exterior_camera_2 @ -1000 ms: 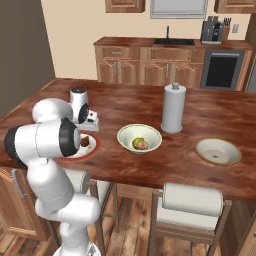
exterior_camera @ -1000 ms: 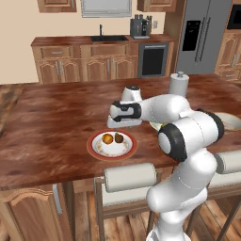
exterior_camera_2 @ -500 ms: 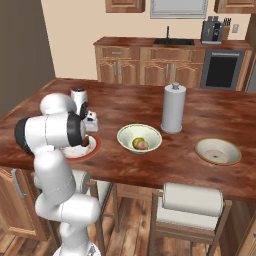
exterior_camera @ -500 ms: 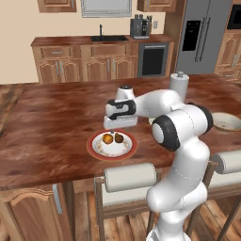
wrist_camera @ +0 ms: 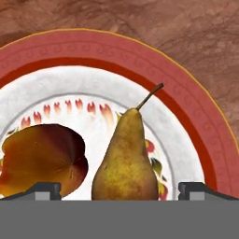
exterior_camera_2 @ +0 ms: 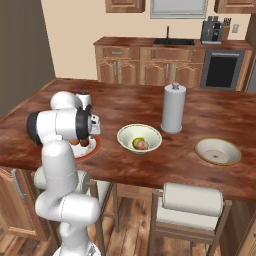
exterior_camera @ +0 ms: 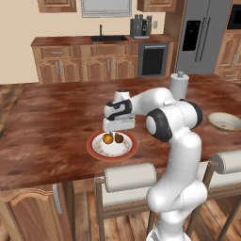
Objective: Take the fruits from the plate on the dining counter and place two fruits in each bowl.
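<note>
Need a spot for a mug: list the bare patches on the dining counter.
Bare: dining counter left of the plate; between cream bowl and tan-rimmed bowl. Crowded: over the plate, where the open end effector straddles the pear.

Long dining counter (exterior_camera_2: 125, 107) with glossy reddish-brown top. Near its front left edge, red-rimmed plate (exterior_camera_2: 93, 148), mostly hidden behind the white arm; dark brown fruit (exterior_camera_2: 85, 143) just showing on it. Gripper hidden behind the arm, above the plate. Right of the plate, deep cream bowl (exterior_camera_2: 139, 138) holding a yellow-green fruit (exterior_camera_2: 136, 143) and a pinkish red fruit (exterior_camera_2: 143, 145), touching. Behind it, upright paper towel roll (exterior_camera_2: 173, 108). Further right, shallow tan-rimmed bowl (exterior_camera_2: 217, 151). Padded stool (exterior_camera_2: 192, 199) below the front edge.
</note>
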